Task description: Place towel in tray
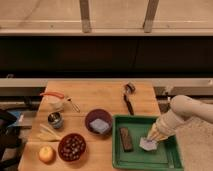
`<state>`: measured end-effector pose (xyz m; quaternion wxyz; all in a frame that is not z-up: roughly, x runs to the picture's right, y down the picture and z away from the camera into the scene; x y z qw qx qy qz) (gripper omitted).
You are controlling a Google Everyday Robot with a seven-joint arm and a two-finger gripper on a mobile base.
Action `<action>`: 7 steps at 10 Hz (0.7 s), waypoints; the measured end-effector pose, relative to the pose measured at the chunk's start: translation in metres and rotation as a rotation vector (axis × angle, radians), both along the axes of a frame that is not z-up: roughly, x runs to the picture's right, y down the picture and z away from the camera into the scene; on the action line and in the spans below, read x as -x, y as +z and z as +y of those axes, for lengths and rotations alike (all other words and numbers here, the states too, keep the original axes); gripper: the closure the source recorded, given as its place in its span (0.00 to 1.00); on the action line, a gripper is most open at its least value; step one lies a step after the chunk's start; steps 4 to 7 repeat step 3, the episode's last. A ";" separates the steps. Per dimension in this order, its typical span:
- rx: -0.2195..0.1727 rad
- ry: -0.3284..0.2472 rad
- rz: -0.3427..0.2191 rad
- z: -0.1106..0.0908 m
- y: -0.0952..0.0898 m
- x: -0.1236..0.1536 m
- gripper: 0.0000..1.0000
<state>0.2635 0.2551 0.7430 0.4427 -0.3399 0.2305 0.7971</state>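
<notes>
The towel (147, 144), a small pale crumpled cloth, lies on the floor of the green tray (142, 161) at the table's front right. My gripper (154, 135) reaches in from the right on its white arm (187, 111) and sits directly over the towel, well above its top edge. A brown bar (125, 139) lies in the left half of the tray, apart from the towel.
On the wooden table (100, 95): a purple bowl (98, 121) with a pale blue item, a dark bowl of nuts (72, 146), an apple (46, 154), a metal cup (55, 120), a white cup with a red-handled tool (54, 100), a black brush (129, 104).
</notes>
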 end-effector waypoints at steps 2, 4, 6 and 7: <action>0.000 -0.001 -0.001 0.000 0.000 0.001 0.20; 0.000 0.000 -0.001 0.000 0.000 0.000 0.20; 0.000 0.000 -0.001 0.000 0.000 0.000 0.20; 0.000 0.000 -0.001 0.000 0.000 0.000 0.20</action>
